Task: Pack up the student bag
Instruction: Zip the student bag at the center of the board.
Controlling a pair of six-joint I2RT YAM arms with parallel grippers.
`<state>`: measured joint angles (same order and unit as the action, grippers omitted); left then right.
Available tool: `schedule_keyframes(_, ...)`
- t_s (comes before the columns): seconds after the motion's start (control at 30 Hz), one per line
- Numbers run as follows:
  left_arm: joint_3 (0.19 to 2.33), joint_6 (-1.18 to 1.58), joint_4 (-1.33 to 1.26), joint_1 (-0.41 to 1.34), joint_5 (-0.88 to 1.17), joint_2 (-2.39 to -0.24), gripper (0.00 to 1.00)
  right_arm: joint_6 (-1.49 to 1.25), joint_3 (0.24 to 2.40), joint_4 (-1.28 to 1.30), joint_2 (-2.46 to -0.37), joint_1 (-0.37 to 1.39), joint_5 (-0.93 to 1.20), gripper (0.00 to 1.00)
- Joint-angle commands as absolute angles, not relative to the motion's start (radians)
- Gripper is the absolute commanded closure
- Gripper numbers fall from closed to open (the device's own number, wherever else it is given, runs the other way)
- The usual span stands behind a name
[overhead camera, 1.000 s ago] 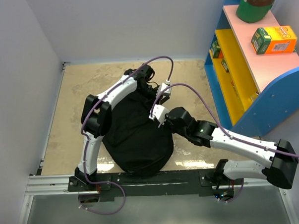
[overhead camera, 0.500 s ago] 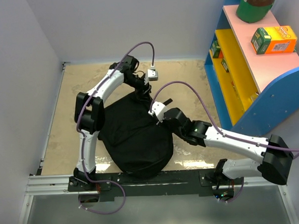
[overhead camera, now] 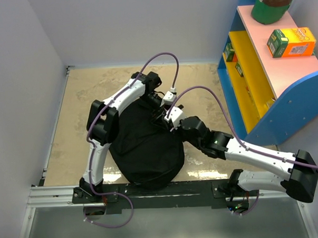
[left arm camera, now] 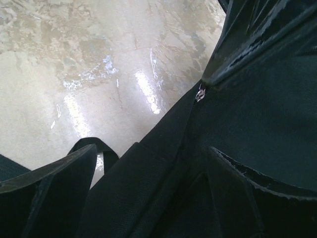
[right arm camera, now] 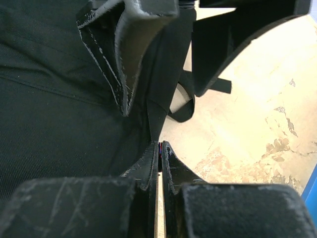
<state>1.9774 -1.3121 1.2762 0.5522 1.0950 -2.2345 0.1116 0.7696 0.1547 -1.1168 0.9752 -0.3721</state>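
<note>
The tan marbled table (overhead camera: 94, 93) is carrying the student bag (overhead camera: 144, 148), which is lying slumped by the middle of the near edge, one strap resting on the tabletop.

student bag (overhead camera: 144, 148): matt black woven cloth | table (overhead camera: 94, 90): glossy, mottled beige

The tabletop (overhead camera: 95, 100) in front of me is sandy brown with pale patches. Bright light shines off it in streaks. Pale walls (overhead camera: 134, 25) stand at the back and on my left. On my right is a blue shelf (overhead camera: 301, 102) with a yellow board and a pink board. A green pot (overhead camera: 272, 6) and an orange box (overhead camera: 293, 42) sit on the pink one.
</note>
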Motion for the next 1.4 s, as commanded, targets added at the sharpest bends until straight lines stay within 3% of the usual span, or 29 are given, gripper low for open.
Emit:
schedule_keyframes(0.0, 1.996, -1.442, 1.316, 0.554, 1.163, -2.278, 0.07, 0.092, 0.761, 0.078, -1.063, 0.976, -0.374, 1.0)
schedule_keyframes(0.2, 2.043, -1.414, 1.316, 0.571, 1.164, -2.324, 0.32, 0.104, 0.742, 0.066, -1.046, 0.976, -0.37, 1.0)
schedule_keyframes(0.3, 2.062, -1.408, 1.316, 0.586, 1.163, -2.336, 0.52, 0.11, 0.735, 0.06, -1.034, 0.976, -0.37, 1.0)
schedule_keyframes(0.33, 2.068, -1.399, 1.315, 0.591, 1.164, -2.339, 0.64, 0.113, 0.732, 0.06, -1.031, 0.976, -0.368, 1.0)
schedule_keyframes(0.4, 2.092, -1.39, 1.315, 0.592, 1.164, -2.352, 0.73, 0.115, 0.726, 0.055, -1.019, 0.976, -0.368, 1.0)
schedule_keyframes(0.5, 2.131, -1.323, 1.266, 0.594, 1.138, -2.365, 1.0, 0.12, 0.715, 0.042, -1.017, 0.976, -0.379, 1.0)
schedule_keyframes(0.77, 2.105, -1.109, 1.01, 0.508, 1.005, -2.335, 1.0, 0.133, 0.747, 0.052, -1.08, 0.973, -0.494, 1.0)
schedule_keyframes(1.37, 2.036, -1.173, 1.114, 0.382, 0.798, -2.315, 1.0, 0.101, 0.773, 0.138, -1.098, 0.87, -0.523, 1.0)
